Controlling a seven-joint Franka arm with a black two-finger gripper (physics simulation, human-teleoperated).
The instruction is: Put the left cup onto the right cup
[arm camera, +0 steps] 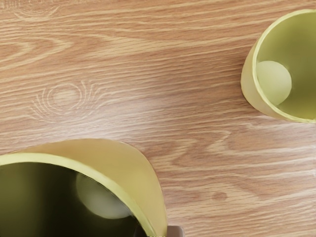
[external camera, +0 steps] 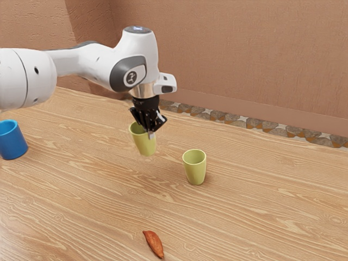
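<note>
Hanging in gripper [external camera: 148, 126], left cup [external camera: 144, 141] looks empty.

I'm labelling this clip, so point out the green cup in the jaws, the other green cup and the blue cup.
held green cup [external camera: 144, 144]: exterior view, middle of its outer wall.
standing green cup [external camera: 194, 169]: exterior view, middle of its outer wall.
blue cup [external camera: 12, 144]: exterior view, its side wall.

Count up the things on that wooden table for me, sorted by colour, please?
Yellow-green: 2, the held cup in the black gripper and the standing cup on the wooden table.
Blue: 1, the blue round cup.
Orange-red: 1, the orange-red tapered lump.
Total: 4.
</note>
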